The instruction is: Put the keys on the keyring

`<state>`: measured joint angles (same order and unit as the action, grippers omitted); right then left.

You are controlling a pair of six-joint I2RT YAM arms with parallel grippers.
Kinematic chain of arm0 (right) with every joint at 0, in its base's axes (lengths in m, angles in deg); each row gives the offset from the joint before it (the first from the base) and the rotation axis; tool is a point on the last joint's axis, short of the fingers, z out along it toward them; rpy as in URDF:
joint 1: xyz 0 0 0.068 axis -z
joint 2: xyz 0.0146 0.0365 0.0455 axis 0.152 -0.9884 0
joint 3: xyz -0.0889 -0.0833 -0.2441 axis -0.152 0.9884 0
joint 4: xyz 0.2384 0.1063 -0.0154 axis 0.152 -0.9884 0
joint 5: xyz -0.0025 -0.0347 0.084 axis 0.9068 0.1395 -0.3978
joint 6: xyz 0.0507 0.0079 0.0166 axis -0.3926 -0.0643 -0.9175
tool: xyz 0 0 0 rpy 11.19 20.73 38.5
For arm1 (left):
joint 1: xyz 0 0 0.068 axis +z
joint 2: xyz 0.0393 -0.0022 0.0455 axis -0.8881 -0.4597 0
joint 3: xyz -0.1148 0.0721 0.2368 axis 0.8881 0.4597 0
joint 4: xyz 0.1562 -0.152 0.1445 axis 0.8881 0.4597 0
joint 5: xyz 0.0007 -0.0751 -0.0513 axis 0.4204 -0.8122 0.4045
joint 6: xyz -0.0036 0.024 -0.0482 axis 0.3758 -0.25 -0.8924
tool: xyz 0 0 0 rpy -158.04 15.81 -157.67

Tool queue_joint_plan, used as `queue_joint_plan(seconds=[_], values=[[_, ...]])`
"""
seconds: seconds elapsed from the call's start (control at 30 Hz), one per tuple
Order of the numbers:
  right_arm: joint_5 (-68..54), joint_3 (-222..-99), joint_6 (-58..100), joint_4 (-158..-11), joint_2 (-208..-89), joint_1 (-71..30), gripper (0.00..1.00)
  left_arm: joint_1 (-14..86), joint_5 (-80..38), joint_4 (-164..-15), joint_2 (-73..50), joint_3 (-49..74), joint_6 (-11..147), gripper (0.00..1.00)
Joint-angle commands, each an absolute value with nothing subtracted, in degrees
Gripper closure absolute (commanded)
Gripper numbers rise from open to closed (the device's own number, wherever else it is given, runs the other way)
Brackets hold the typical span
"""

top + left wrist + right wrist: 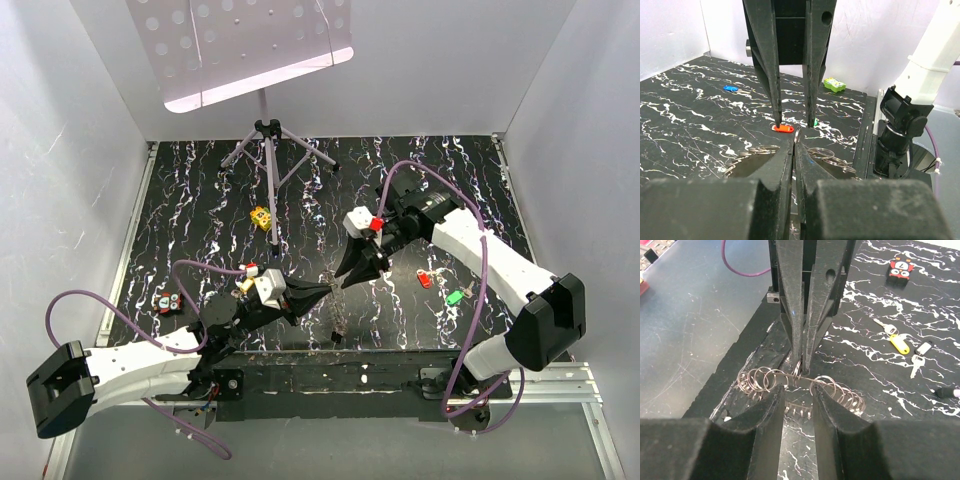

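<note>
A row of silver keyrings (837, 387) hangs on a small rack (338, 322) near the table's front edge. My left gripper (328, 288) is shut on one keyring (797, 135) at its tips; it also shows in the right wrist view (799, 367). My right gripper (347, 281) is open and empty, its fingertips (776, 390) straddling that ring and the left tips. A red key (424, 278), a green key (454, 297) and a silver key (468, 287) lie at the right. A blue key (731, 88) lies farther off. A yellow key (899, 343) and silver keys (917, 359) lie at the left.
A yellow dotted block (262, 216) lies behind the grippers. A music stand's tripod (265, 150) stands at the back centre. A red and black toy (168, 300) sits at the left. White walls close the sides and back.
</note>
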<state>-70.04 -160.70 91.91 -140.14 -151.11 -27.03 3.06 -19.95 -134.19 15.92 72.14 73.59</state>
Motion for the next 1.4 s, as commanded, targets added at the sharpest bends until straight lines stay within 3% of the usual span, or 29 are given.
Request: queue_joint_plan(seconds=[0.0, 0.33, 0.57, 0.63, 0.7, 1.03, 1.13, 1.27, 1.37], values=[[-71.3, -159.9, 91.3, -138.7, -150.8, -28.1, 0.66, 3.4, -19.8, -137.9, 16.3, 71.6, 73.6, 1.0], [-69.6, -159.9, 90.4, -137.7, -151.6, -29.3, 0.71, 3.4, -19.8, -138.6, 15.9, 71.6, 73.2, 1.0], [-68.5, -159.6, 89.0, -136.5, -151.8, -30.1, 0.8, 3.4, -19.1, -139.0, 15.9, 71.9, 72.9, 1.0], [-68.6, -159.6, 88.3, -135.9, -151.7, -30.3, 0.84, 3.4, -19.1, -138.8, 15.9, 71.9, 72.7, 1.0], [-68.8, -159.6, 86.8, -135.2, -151.7, -30.5, 0.98, 3.4, -19.1, -138.6, 16.0, 72.0, 72.5, 1.0], [-64.0, -158.0, 74.1, -130.1, -150.1, -31.0, 0.99, 3.4, -18.1, -137.8, 15.8, 72.5, 71.8, 1.0], [-63.0, -159.5, 78.0, -135.3, -149.9, -31.1, 0.99, 3.4, -17.6, -137.4, 15.4, 72.8, 71.3, 1.0], [-62.0, -161.4, 83.1, -140.8, -150.2, -31.0, 0.99, 3.4, -16.4, -137.3, 15.6, 73.5, 70.4, 0.82], [-59.6, -163.2, 84.3, -144.4, -151.4, -31.1, 0.99, 3.4, -16.2, -136.5, 16.2, 73.8, 70.2, 0.75]])
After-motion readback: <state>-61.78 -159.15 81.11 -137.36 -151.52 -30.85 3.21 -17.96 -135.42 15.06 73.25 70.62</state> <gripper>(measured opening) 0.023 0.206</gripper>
